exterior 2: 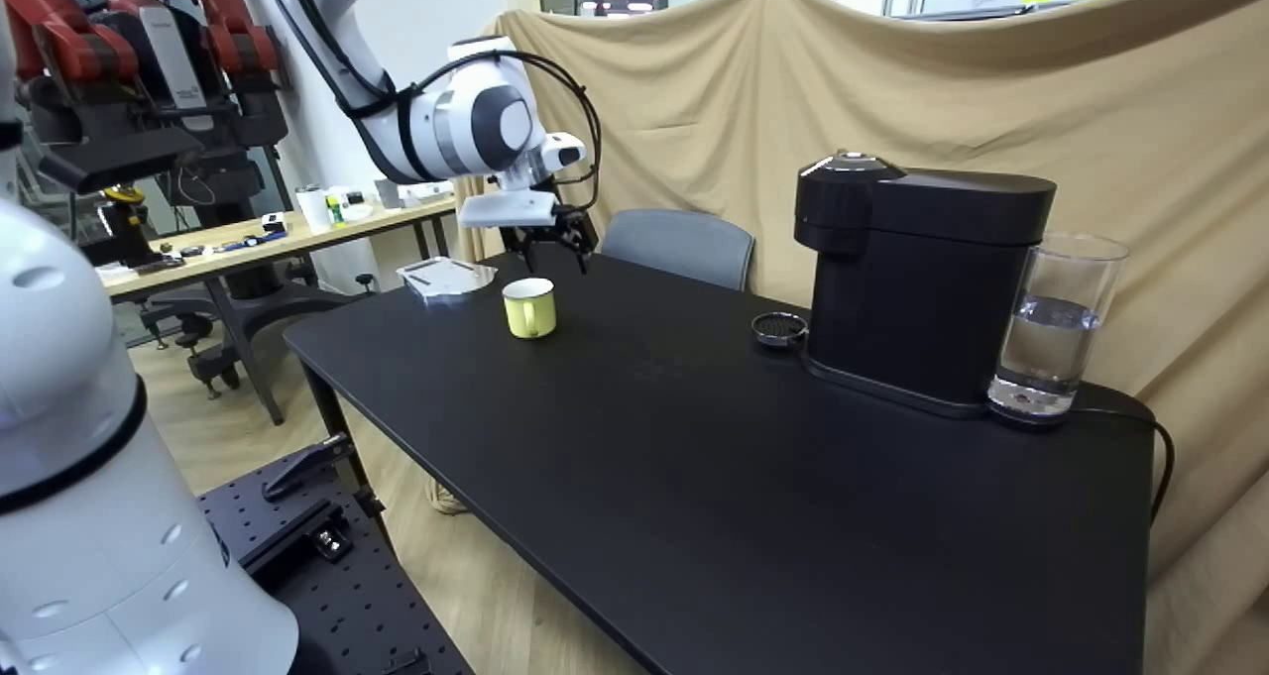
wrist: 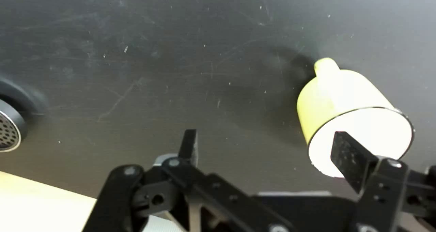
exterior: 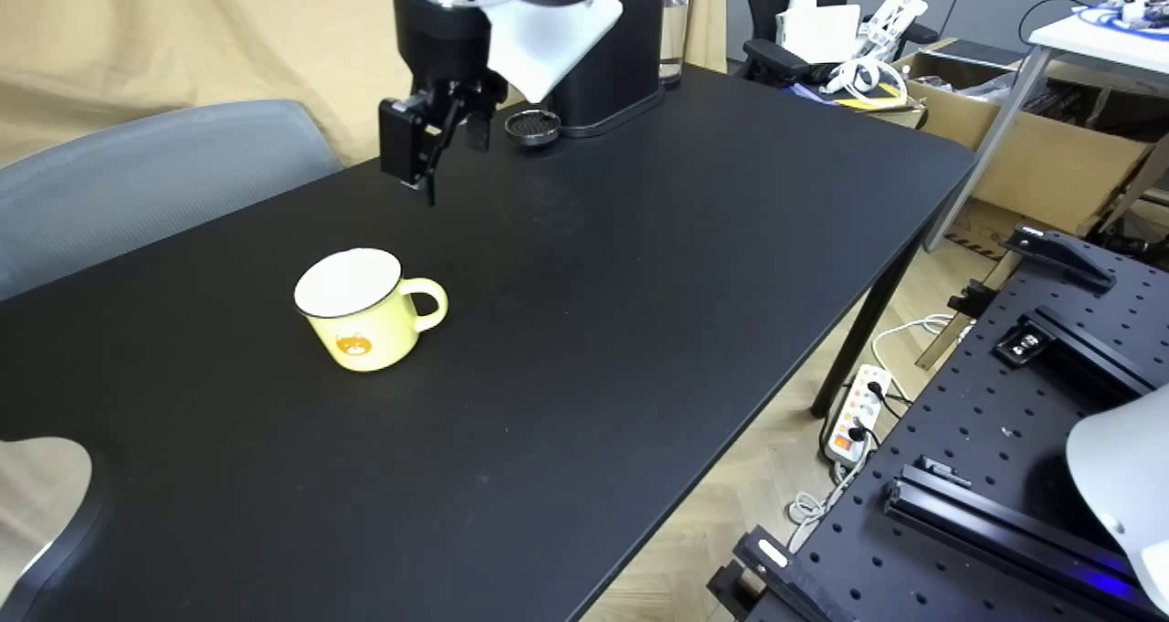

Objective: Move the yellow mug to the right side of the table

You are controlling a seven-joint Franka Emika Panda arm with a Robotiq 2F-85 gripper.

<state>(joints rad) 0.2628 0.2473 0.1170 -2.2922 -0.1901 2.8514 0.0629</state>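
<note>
The yellow mug stands upright on the black table, which also shows in an exterior view. The mug has a white inside, a loop handle and a small orange animal mark. It also shows in an exterior view and at the right of the wrist view. My gripper is open and empty above the table, higher than the mug and off to its side; it also shows in an exterior view. In the wrist view my gripper has its fingers wide apart, and the right finger overlaps the mug's opening.
A black coffee machine stands on the table with a water tank behind it and a round drip grate in front. A pale flat tray lies at the opposite end. A grey chair stands at the table's long edge.
</note>
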